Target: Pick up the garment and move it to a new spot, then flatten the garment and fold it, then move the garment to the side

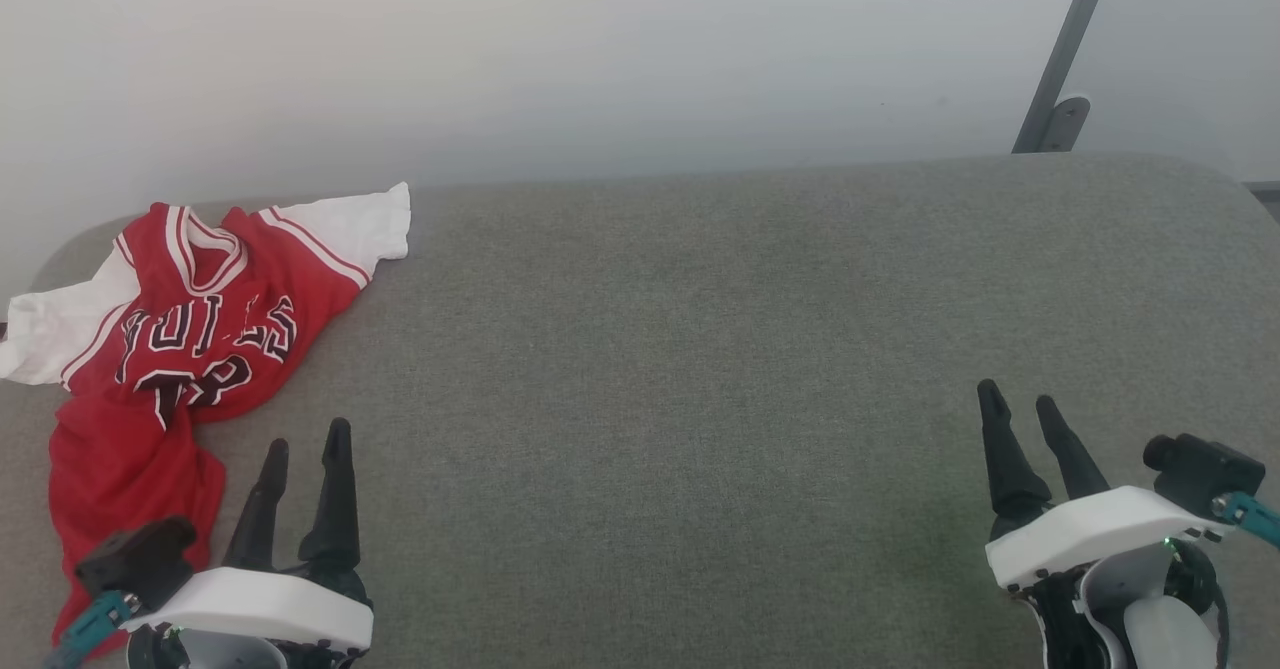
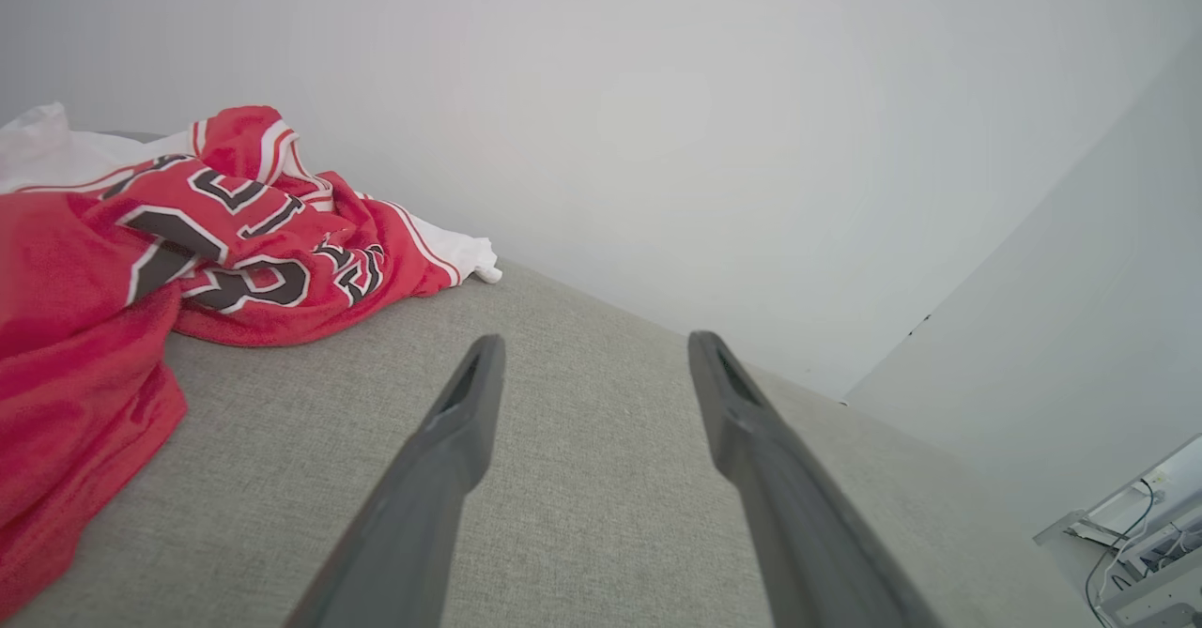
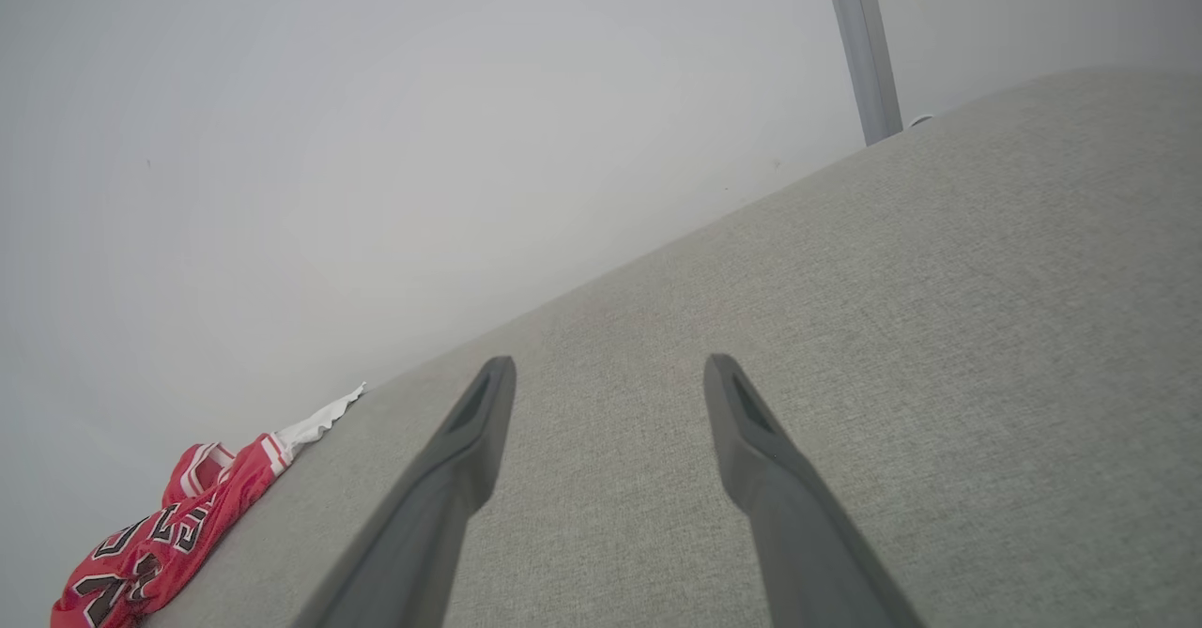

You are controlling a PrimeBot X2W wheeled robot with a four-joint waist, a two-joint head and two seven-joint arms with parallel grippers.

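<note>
Crumpled red jersey shirt, white sleeves, black lettering, lies at far-left corner of grey fabric table. Left hand raised, fingers spread, empty, just beside shirt. Right hand likewise spread, well apart from shirt.

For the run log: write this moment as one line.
stage: before pickup | garment: crumpled, far left of grey surface | left gripper: open, empty, near garment | right gripper: open, empty, far right
</note>
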